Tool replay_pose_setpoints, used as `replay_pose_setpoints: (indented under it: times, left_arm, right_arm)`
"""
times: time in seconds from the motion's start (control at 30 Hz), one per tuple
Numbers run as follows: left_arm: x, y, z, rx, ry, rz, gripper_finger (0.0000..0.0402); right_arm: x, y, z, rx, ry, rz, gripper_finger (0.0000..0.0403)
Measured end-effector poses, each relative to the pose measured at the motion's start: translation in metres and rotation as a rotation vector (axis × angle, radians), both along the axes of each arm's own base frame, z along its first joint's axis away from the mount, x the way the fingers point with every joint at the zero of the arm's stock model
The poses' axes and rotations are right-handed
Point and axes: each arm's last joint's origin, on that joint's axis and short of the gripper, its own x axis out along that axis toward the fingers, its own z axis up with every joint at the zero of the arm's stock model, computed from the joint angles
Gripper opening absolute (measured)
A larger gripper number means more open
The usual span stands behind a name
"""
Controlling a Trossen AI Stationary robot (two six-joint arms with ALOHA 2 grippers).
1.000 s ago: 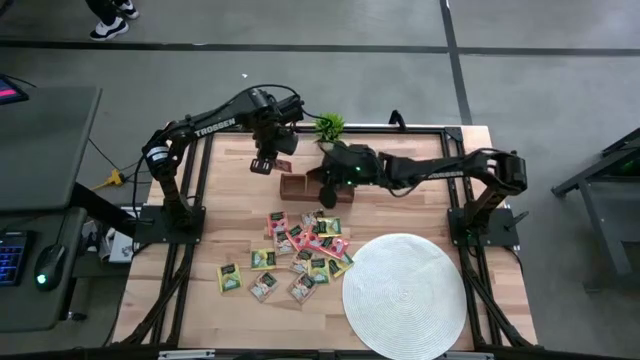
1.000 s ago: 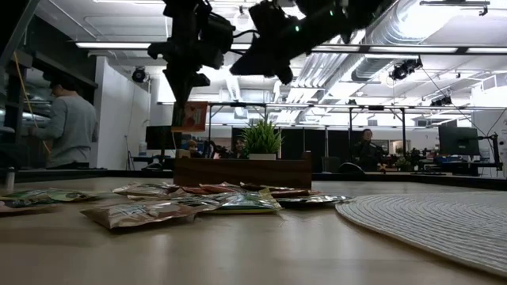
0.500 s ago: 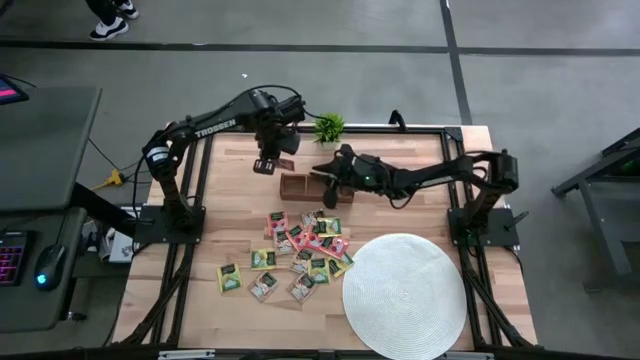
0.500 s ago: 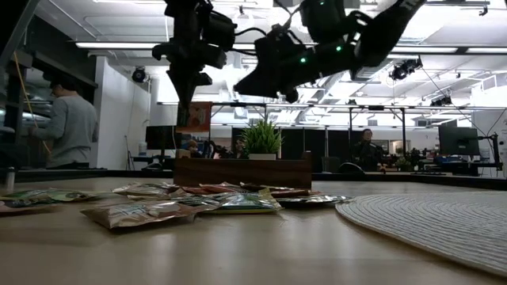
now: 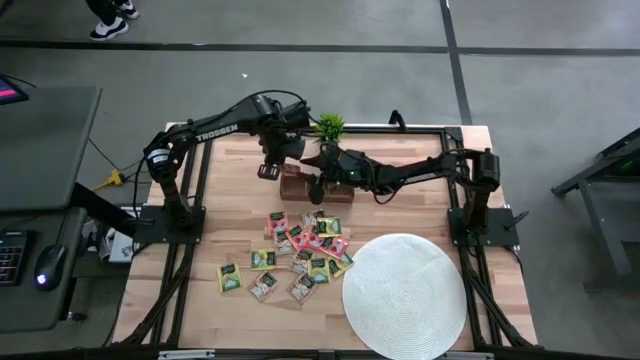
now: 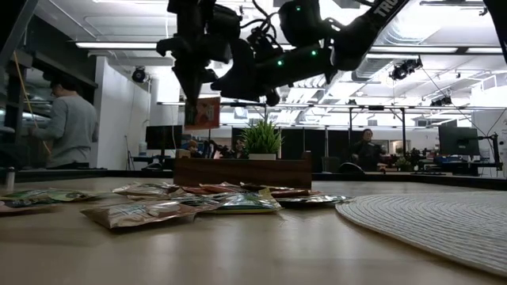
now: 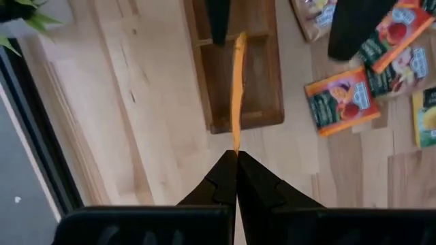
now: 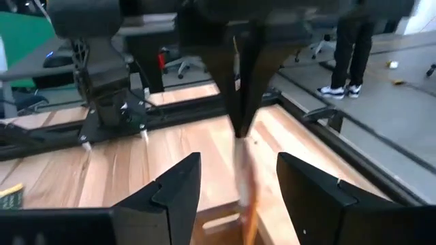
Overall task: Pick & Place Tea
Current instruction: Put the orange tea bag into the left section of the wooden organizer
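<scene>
A red-orange tea packet [image 6: 202,113] hangs in the air from my left gripper [image 7: 236,155], which is shut on it above the left end of the low wooden box [image 5: 300,186]. My right gripper [image 8: 235,187] is open. It reaches in level from the table's right, with one finger on each side of the hanging packet [image 8: 246,194], and I see no touch. Several more tea packets [image 5: 300,250] lie flat in a loose pile on the table, nearer than the box. My left gripper pinches the packet's upper edge [image 7: 236,146] between its two fingertips. The fingers come from above and point down. The packet hangs straight below them, edge-on in the left wrist view, lifted clear of the box and the table.
A small green potted plant [image 5: 329,126] stands just beyond the box. A round white woven mat [image 5: 405,295] lies at the near right. In the low view a person [image 6: 67,127] stands in the room beyond the table's left side.
My right gripper has moved toward the table's left and down to the hanging packet, and its fingers have opened. My left gripper has shifted a little toward the right with the packet, which still hangs clear.
</scene>
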Motion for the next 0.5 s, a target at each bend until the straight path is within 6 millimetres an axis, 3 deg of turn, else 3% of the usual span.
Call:
replay_pose_setpoints:
  times: [0.5]
  left_arm:
    - [0.0033,0.0007,0.0006,-0.018,-0.047,0.005,0.0]
  right_arm:
    - [-0.003,-0.0067,-0.0085,0.033,0.077,-0.023,0.0155]
